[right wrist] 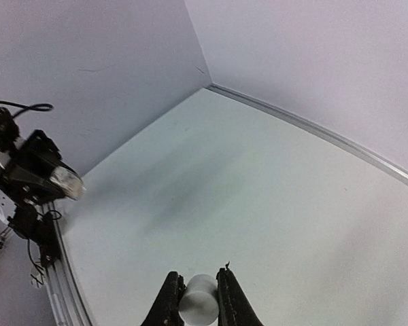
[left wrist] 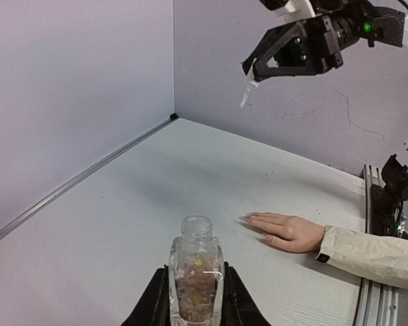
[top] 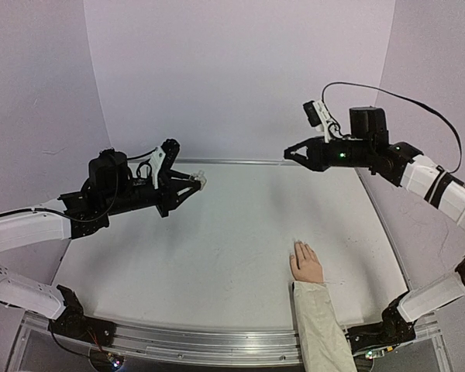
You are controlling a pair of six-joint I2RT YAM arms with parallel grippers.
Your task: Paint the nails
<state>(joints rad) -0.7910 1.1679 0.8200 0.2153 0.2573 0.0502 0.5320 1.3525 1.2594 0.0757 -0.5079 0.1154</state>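
Nearest the overhead lens runs the metal rail point(top: 217, 341) that carries both arm bases, and beyond it the white table point(top: 217, 232) spreads out to pale lilac walls point(top: 240, 70).

Over the left side of the table, the left arm point(top: 31, 229) reaches in and holds its gripper raised. The right arm point(top: 442, 182) does the same from the far right, so the two grippers face each other with a wide gap between them.

On the table near the front right lies a pale hand point(top: 306, 265), palm down, with a cream sleeve point(top: 319, 325) trailing back over the rail. Its fingers point away from the rail.

Clamped upright between the fingers of the left gripper point(left wrist: 195, 309) is a small clear bottle point(left wrist: 196, 272). Its neck is uncapped and brownish speckled contents show inside.

Pinched tight in the right gripper point(left wrist: 253, 70) is a white cap point(right wrist: 199, 307), and a thin brush point(left wrist: 246, 97) hangs below it, high above the table.

At the tips of the flat fingers sit the nails point(left wrist: 247, 218), barely different from the skin and well apart from both the brush and the bottle.
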